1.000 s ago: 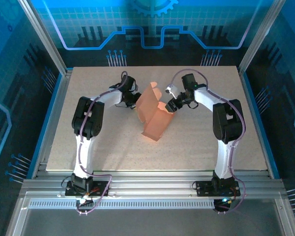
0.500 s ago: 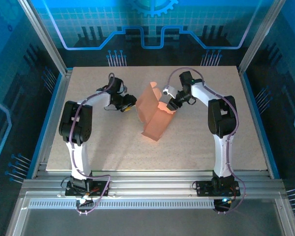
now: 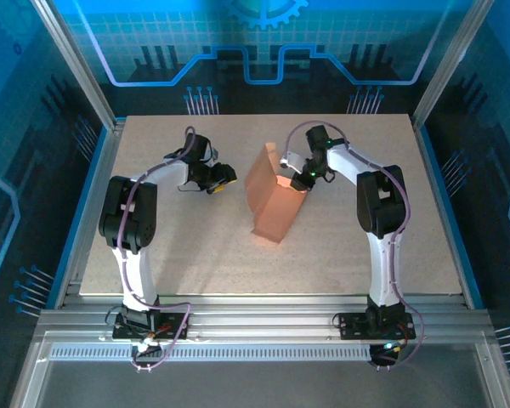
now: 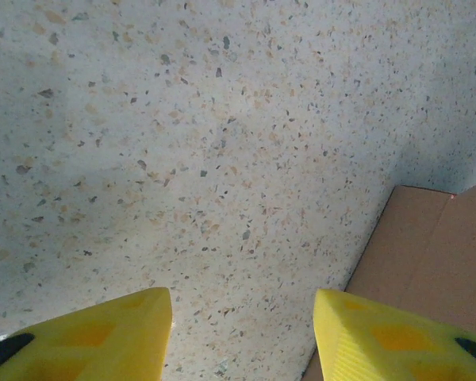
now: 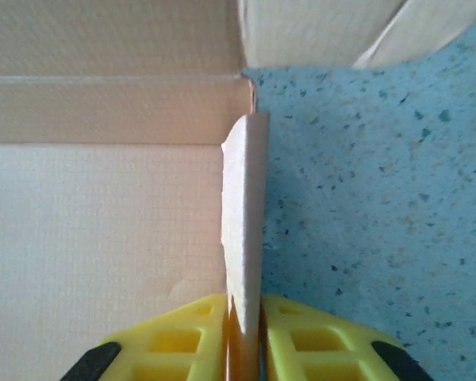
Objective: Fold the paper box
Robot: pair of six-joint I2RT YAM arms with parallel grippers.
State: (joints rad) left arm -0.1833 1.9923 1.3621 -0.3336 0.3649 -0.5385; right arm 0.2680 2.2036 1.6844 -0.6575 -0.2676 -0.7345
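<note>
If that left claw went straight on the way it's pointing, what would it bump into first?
Probably the speckled tabletop: the left gripper aims at bare surface, with the paper box off to one side. Depth is unclear.

The paper box (image 3: 272, 200) sat mid-table with a gripper on either side.
The box stood near the middle of the table (image 3: 195, 255). The left gripper (image 3: 223, 180) hung to its left over bare tabletop, near the box but apart from it. The right gripper (image 3: 303, 179) was at the box's right edge, with an upright flap (image 5: 244, 238) between its fingers (image 5: 301, 341).
</note>
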